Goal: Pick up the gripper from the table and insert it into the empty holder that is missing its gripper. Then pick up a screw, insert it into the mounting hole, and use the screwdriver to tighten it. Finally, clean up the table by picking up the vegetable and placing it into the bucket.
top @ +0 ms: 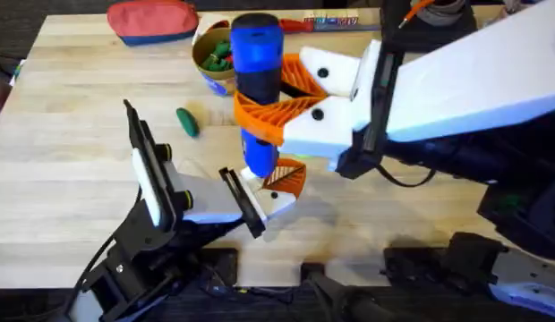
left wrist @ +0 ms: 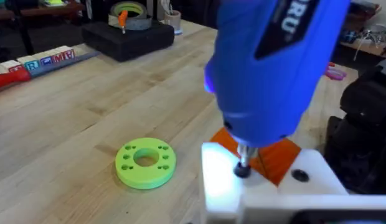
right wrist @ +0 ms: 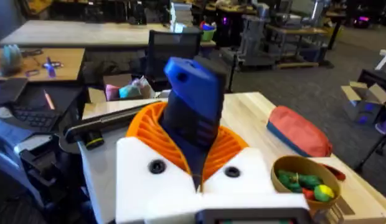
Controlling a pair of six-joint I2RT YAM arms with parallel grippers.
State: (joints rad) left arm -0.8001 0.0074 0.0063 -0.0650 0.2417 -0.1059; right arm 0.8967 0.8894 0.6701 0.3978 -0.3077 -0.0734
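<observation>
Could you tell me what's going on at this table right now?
The right gripper holds the blue screwdriver upright, its tip on a screw in the white holder, which now carries its orange piece. That holder is part of the left gripper. The green vegetable lies on the table, not yet in the bucket.

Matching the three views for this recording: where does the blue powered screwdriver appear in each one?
Overhead: the screwdriver stands upright at centre, clamped in the right gripper, tip down on the holder.
Left wrist: its blue body takes up the upper right, metal tip on the white block.
Right wrist: it rises at centre between orange ribbed pads.
Shared landmark: those orange pads.
</observation>
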